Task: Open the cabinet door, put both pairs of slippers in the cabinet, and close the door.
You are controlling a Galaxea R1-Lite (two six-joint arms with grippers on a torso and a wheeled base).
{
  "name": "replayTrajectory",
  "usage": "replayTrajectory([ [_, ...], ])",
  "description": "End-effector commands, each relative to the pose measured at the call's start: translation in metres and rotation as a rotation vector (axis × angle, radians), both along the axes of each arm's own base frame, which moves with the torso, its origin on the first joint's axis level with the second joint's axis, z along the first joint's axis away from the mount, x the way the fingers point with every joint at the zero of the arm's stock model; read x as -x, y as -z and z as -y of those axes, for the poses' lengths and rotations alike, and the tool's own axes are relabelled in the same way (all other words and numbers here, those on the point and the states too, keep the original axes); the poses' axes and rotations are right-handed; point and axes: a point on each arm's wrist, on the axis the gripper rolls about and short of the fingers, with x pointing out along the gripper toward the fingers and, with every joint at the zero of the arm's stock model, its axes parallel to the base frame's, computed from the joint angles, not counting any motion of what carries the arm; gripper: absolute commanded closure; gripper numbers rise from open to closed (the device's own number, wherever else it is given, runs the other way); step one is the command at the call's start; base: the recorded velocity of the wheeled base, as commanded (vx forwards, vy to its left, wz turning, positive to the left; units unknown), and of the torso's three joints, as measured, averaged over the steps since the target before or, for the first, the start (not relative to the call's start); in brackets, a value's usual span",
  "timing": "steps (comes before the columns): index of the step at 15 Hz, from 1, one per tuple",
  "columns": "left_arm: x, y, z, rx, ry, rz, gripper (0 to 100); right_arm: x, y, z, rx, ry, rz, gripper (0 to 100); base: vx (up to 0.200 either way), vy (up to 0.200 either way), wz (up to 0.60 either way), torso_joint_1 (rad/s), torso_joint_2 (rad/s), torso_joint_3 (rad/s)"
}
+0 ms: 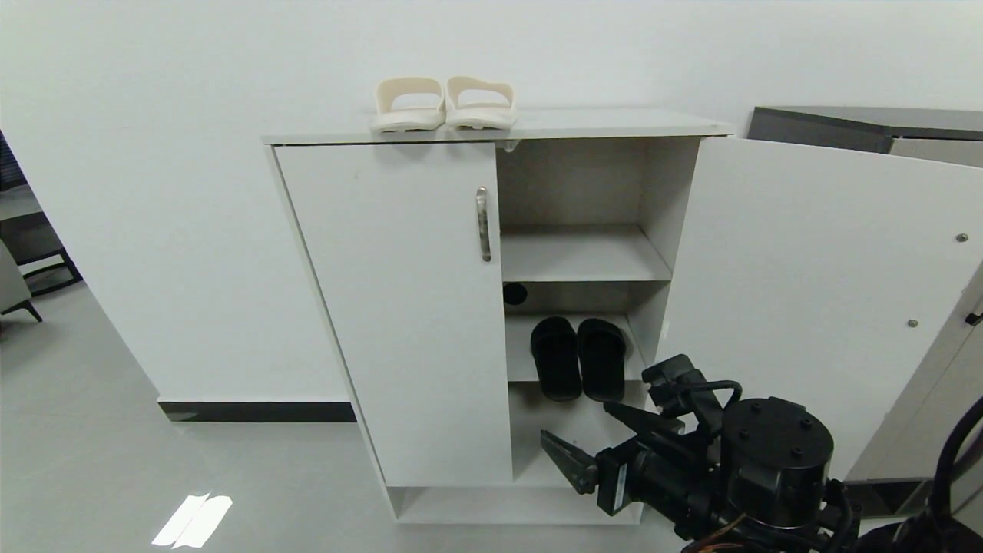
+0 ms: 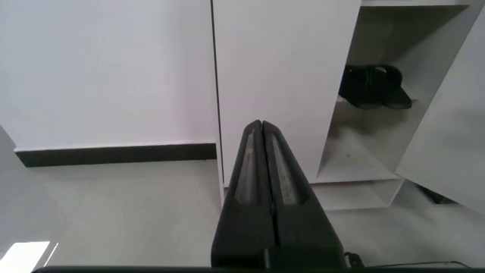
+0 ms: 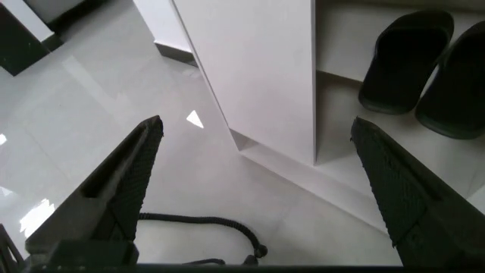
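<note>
The white cabinet [image 1: 399, 307] stands against the wall with its right door [image 1: 814, 299] swung open and its left door shut. A black pair of slippers [image 1: 577, 357] lies on the middle shelf inside, also seen as black slippers [image 3: 424, 68] and black slippers [image 2: 375, 85]. A cream pair of slippers [image 1: 444, 104] rests on the cabinet top. My right gripper [image 1: 595, 438] hangs open and empty in front of the lowest compartment, below the black pair. My left gripper [image 2: 261, 163] is shut with nothing in it, low before the closed left door.
A metal handle [image 1: 483, 223] runs down the closed left door's edge. A grey cabinet [image 1: 868, 127] stands behind the open door at the right. Bare shelves [image 1: 584, 257] sit above the black pair. Open grey floor [image 1: 153, 468] spreads to the left, with a chair at the far left.
</note>
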Motion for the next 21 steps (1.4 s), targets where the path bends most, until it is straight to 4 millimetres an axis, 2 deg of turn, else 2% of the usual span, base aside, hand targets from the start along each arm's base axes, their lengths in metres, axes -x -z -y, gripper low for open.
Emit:
replayTrajectory([
  [1,0.000,0.000,0.000,0.001,0.001,0.000,100,0.001,0.002,-0.002,0.007,-0.008,-0.005,0,0.000,0.000,0.00,0.000,0.00,0.000],
  [12,0.000,0.000,0.000,0.000,0.001,0.000,100,0.007,0.012,0.000,0.034,-0.027,0.030,0,0.000,0.000,0.00,0.000,0.00,0.000],
  [21,0.000,0.000,0.000,0.000,0.002,-0.002,100,0.016,0.018,0.009,0.020,-0.098,0.058,0,0.000,0.200,0.00,0.004,0.00,0.001],
])
